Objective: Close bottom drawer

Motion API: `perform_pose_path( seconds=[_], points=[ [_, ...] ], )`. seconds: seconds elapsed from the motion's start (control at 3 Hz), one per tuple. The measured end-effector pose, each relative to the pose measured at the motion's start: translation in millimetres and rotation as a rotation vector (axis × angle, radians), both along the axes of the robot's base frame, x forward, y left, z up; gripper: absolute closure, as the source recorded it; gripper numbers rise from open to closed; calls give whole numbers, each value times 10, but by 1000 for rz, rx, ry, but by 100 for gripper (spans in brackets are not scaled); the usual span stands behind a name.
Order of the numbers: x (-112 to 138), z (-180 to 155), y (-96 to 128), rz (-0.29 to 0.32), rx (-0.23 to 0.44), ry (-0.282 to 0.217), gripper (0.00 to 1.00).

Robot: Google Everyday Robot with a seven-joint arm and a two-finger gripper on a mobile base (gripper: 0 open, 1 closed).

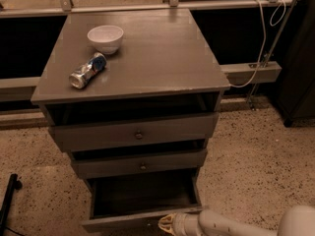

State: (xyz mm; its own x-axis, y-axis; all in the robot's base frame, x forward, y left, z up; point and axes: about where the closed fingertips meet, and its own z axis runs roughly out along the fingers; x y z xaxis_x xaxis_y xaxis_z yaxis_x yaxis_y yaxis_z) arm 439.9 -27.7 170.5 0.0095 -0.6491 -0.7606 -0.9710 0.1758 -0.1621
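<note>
The bottom drawer of the grey-brown cabinet is pulled out, its deep box open and dark inside, its low front panel near the picture's bottom edge. Its knob is visible. My gripper sits at the bottom edge, right at the front panel's right part, at the end of my white arm that comes in from the lower right. The mid drawer and the top drawer above it stand slightly out.
On the cabinet top stand a white bowl and a crushed can lying on its side. A white cable hangs at the right. A black pole leans at the lower left. Speckled floor lies all around.
</note>
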Motion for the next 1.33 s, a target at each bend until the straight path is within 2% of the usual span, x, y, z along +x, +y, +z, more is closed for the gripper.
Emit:
perform_pose_path(
  seconds=[0.33,0.67,1.0,1.33],
  points=[
    [367,118,-3,-28,38,-22,100],
    [412,136,-14,-33,43,-26,100],
    [562,106,-12,-40,62,-76,100],
    [761,21,105,-32,102,-115,100]
  ],
)
